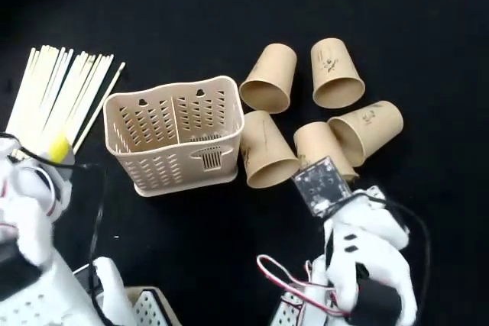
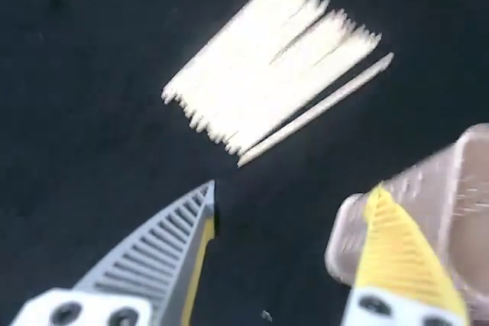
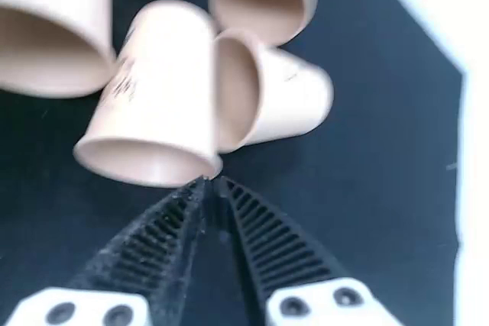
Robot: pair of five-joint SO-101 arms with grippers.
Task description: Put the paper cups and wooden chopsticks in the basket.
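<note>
Several brown paper cups [image 1: 321, 112] lie on their sides on the black table, right of the beige slotted basket [image 1: 174, 137]. A fan of pale wooden chopsticks [image 1: 61, 93] lies left of the basket, with one stick [image 2: 317, 108] slightly apart from the bundle [image 2: 267, 59]. My left gripper [image 2: 294, 200] is open, just short of the chopstick ends, with a basket corner [image 2: 458, 181] beside its yellow finger [image 2: 390, 242]. My right gripper [image 3: 210, 182] is shut and empty, its tips right at the rim of the nearest cup [image 3: 153, 104]. Another cup [image 3: 283, 97] leans against that one.
The basket stands between the two arms' working areas. White arm bodies [image 1: 367, 257] and cables take up the table's near edge. A pale floor strip [image 3: 451, 13] lies past the table's edge in the right wrist view.
</note>
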